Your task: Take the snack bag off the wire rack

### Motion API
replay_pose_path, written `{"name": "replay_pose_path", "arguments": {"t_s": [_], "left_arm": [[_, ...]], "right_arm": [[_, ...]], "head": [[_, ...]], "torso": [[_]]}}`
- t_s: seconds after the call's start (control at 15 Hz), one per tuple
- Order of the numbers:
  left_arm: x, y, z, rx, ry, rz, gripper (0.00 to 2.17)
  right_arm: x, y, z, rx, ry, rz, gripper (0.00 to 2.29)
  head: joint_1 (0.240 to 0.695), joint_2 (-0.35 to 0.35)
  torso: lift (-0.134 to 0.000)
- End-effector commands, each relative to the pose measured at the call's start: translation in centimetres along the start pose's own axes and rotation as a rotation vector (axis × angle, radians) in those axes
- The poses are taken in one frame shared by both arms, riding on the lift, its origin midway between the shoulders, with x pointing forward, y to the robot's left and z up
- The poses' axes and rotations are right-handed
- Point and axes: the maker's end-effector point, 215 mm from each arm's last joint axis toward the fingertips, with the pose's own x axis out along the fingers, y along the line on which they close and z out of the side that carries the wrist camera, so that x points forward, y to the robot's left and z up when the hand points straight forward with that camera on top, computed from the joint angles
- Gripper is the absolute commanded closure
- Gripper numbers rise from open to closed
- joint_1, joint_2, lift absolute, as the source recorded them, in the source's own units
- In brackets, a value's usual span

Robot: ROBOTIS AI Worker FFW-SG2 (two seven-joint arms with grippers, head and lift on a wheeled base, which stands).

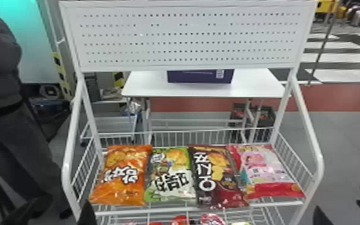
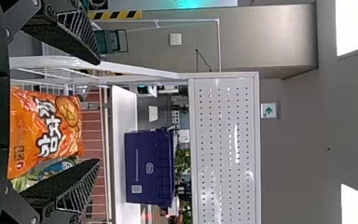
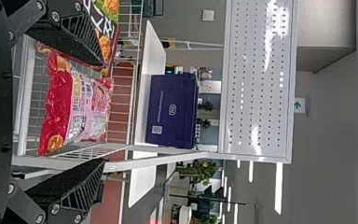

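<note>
Pincers (image 2: 98,112) (image 3: 105,112), black, two-fingered: wide open, empty; I judge the glossy orange plastic snack bag (image 1: 122,175) light, slippery, crushable: grip its mid-sides

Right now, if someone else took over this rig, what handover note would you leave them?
Left gripper: fingers open, empty, by the rack's left side.
Right gripper: fingers open, empty, by its right side.
Bags: orange bag, green bag, dark brown bag and pink-and-red bag lie left to right on the wire rack.
Done: no grasp made.
Left: confirm which bag is meant, grip it, take it off.
</note>
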Motion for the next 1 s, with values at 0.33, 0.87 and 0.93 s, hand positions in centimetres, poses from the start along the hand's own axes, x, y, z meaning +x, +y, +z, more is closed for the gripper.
{"name": "replay_pose_path", "arguments": {"t_s": [0.33,0.87,0.93], "left_arm": [[-0.1,0.0,0.1,-0.001,0.000,0.001,0.15],[-0.4,-0.2,0.3,-0.006,-0.005,-0.001,0.15],[-0.5,-0.4,0.3,-0.008,-0.003,-0.005,0.15]], "right_arm": [[0.0,0.0,0.0,0.000,0.000,-0.001,0.17],[2.2,-0.2,-0.6,0.008,-0.007,-0.002,0.17],[3.5,-0.2,-1.5,0.011,0.014,-0.003,0.17]], "head": [[0.499,0.000],[0.499,0.000],[0.499,0.000]], "torso": [[0.000],[0.000],[0.000]]}}
